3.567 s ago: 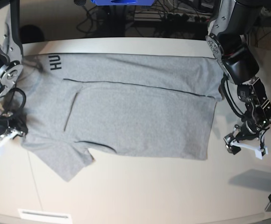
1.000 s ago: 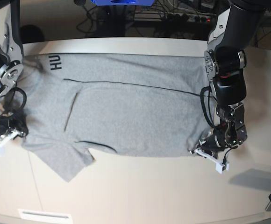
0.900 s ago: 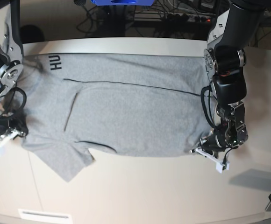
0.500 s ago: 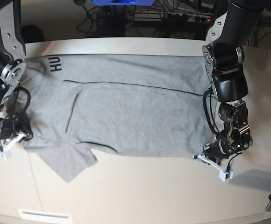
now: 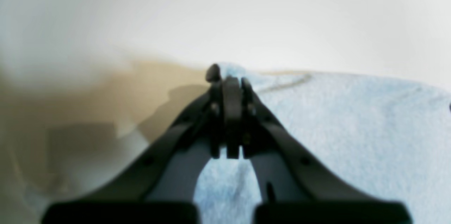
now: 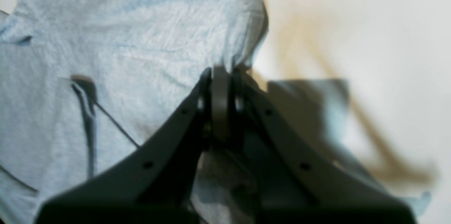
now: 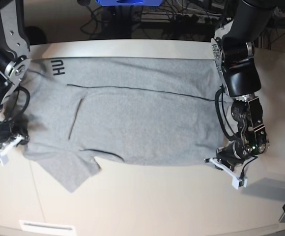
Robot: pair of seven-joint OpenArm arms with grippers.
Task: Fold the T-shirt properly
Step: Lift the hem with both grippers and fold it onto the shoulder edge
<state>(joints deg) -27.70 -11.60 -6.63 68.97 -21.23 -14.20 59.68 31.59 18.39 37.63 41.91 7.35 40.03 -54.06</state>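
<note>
Both arms have moved only slightly since half a second back; the T-shirt hasn't visibly shifted and lies spread flat across the table's far half. Left gripper is clamped on the shirt's hem corner, right gripper on its shoulder edge. Wrist views confirm jaws pinched on cloth; base view alone shows black lettering at the far corner.

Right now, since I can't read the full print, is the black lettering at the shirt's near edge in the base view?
No. The black lettering sits at the far edge of the T-shirt, near the collar end.
</note>
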